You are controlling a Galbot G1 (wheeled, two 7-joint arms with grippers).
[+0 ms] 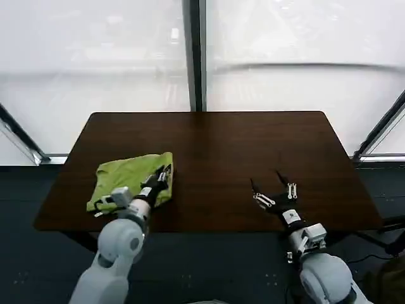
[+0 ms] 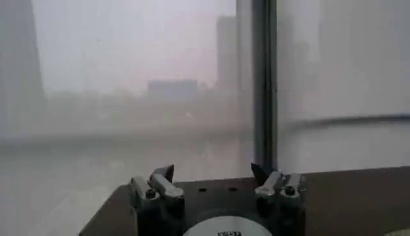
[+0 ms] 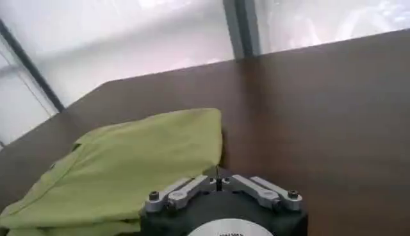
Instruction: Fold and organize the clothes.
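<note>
Frosted window panes with a dark upright post between them stand behind a dark brown table [image 1: 221,142], which runs across the head view. On the table's left part, close to its front edge and left end, lies the lime yellow-green T-shirt [image 1: 123,178], folded into a compact, roughly square bundle with its layers showing along the near side. No print shows on the upper face.

The left gripper [image 1: 163,175] is over the shirt's right edge, near the bundle's front right corner, with its dark fingers drawn together so that no gap shows between them. I cannot tell whether any cloth is pinched between the tips.

The right gripper [image 1: 266,178] is over bare wood at the table's right part, near the front edge and well apart from the shirt. Its jaws stand spread wide, with nothing between them.

A wrist camera looks across the shirt [image 3: 128,163] from low down, showing its smooth top and a folded edge against the wood
</note>
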